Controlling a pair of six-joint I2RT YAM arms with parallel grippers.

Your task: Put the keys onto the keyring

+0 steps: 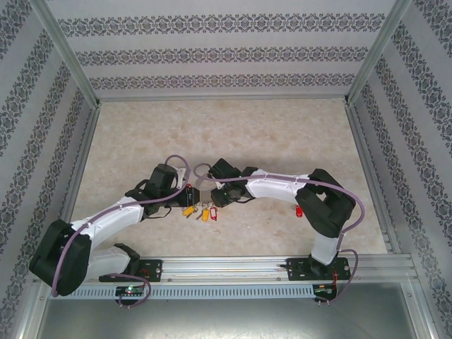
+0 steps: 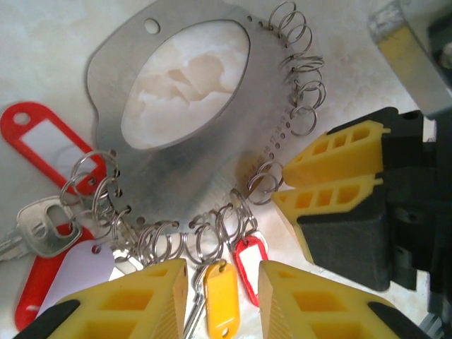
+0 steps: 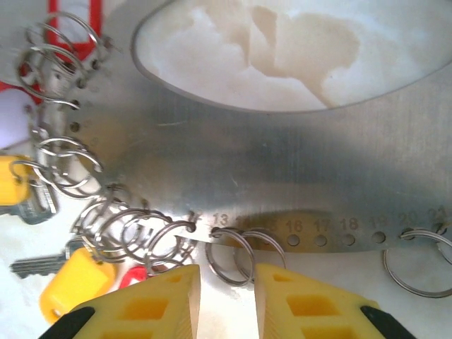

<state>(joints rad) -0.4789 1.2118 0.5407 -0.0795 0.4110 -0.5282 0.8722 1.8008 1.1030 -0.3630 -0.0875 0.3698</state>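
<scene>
The keyring [image 2: 212, 162] is a flat grey metal plate with an oval hole, lying on the table with small steel rings along its edge. A yellow-tagged key [image 2: 220, 293] and a red-tagged one [image 2: 248, 258] hang from rings at its near edge. My left gripper [image 2: 222, 282] is open, its yellow fingers either side of those two tags without touching them. My right gripper [image 3: 227, 282] is open at the plate's numbered edge [image 3: 296, 205], with a ring [image 3: 233, 256] between its fingertips. Seen from above, both grippers [image 1: 185, 199] [image 1: 212, 196] meet at the table's middle over the tags [image 1: 205, 212].
More red tags [image 2: 39, 138] and a silver key [image 2: 39, 226] hang at the plate's left side. The right gripper's fingers [image 2: 332, 173] crowd the plate's right edge. A small red thing [image 1: 299, 210] sits by the right arm's elbow. Metal rails [image 1: 233, 265] border the table.
</scene>
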